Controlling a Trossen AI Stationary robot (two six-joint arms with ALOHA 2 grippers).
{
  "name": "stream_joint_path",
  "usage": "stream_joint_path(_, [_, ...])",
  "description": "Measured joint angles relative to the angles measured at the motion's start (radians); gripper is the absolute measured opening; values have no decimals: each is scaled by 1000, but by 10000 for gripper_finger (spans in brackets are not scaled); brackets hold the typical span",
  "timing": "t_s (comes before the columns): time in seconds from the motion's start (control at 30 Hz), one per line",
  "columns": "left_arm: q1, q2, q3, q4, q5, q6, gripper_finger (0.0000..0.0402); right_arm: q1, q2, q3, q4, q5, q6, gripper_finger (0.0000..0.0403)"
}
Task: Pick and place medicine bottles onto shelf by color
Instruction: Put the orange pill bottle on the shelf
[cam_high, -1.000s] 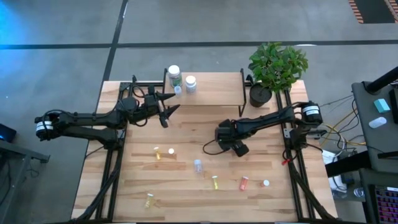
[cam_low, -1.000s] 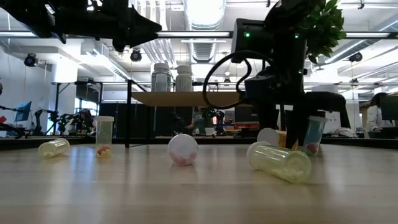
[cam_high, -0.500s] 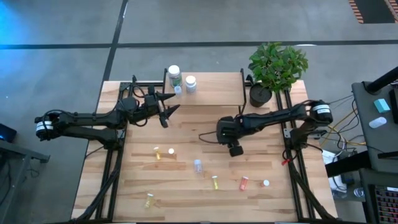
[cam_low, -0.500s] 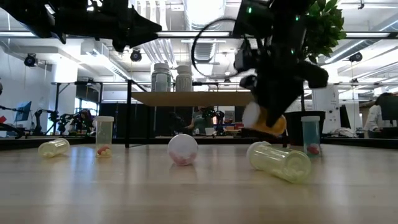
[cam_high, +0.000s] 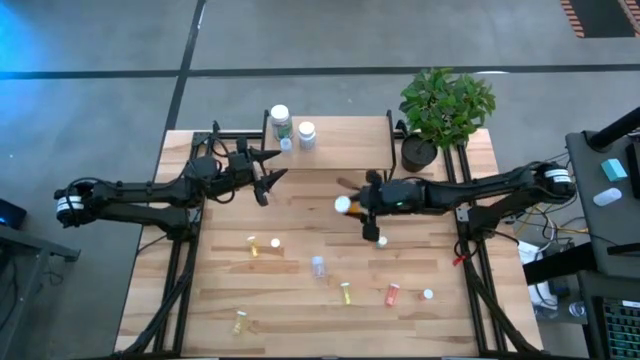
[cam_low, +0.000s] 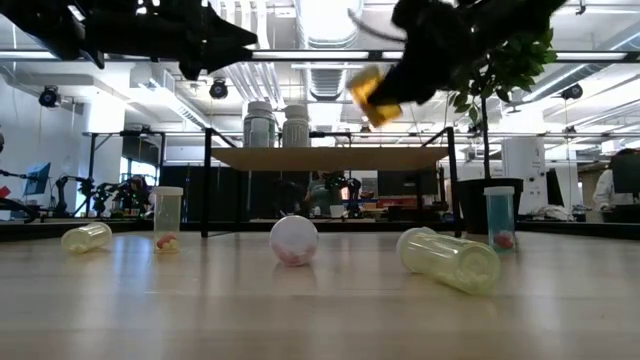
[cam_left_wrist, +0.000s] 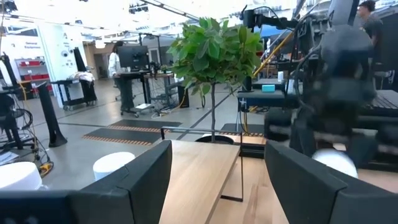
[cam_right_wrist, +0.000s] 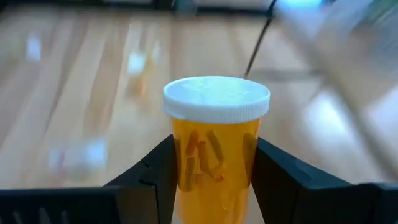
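Grey concrete floor surrounds the wooden tabletop (cam_high: 300, 220), and at its far edge, toward 12 o'clock in the high view, stands the shelf (cam_high: 340, 145) with a potted plant (cam_high: 445, 105) at its right end. The right pincer (cam_high: 352, 205) is closed on an orange bottle (cam_right_wrist: 216, 149) with a white cap; in the right wrist view both fingers (cam_right_wrist: 155, 171) press the bottle's sides below the cap, and the bottle stands upright between them. In the high view this bottle (cam_high: 343, 205) hangs over the tabletop just at 6 o'clock of the shelf's front edge, and in the low view it is tilted and a little above the level of the shelf board (cam_low: 330, 158). The step in hand, as I judge it, is to carry this orange bottle onto the shelf. To do it well, the arm should first bring the bottle vertical, go over the front edge with some clearance, and choose a free part of the board toward 3 o'clock, well apart from the white-capped bottles (cam_high: 292, 127) that already stand at the left end, so that colours stay separate. It should lower until the base rests flat and only then let go, because a tilted release would probably roll the bottle off. The left pincer (cam_high: 272, 172) waits wide open near the shelf's left end, holding nothing. Other bottles (cam_high: 345, 292) lie toward 6 o'clock; their exact colours are hard to tell.
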Motion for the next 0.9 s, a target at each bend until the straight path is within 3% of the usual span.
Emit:
stream_joint_path(0.27, [0, -8, 0, 0, 1, 1, 240, 0, -32, -133, 370, 311, 25, 161])
stream_joint_path(0.4, [0, -8, 0, -1, 2, 1, 240, 0, -21, -139, 406, 500, 28, 162])
stream_joint_path(0.53, [0, -8, 0, -1, 2, 3, 240, -4, -18, -121, 425, 623, 28, 162])
stream_joint_path(0.9, [0, -8, 0, -23, 2, 6, 240, -100, -10, -101, 432, 629, 87, 165])
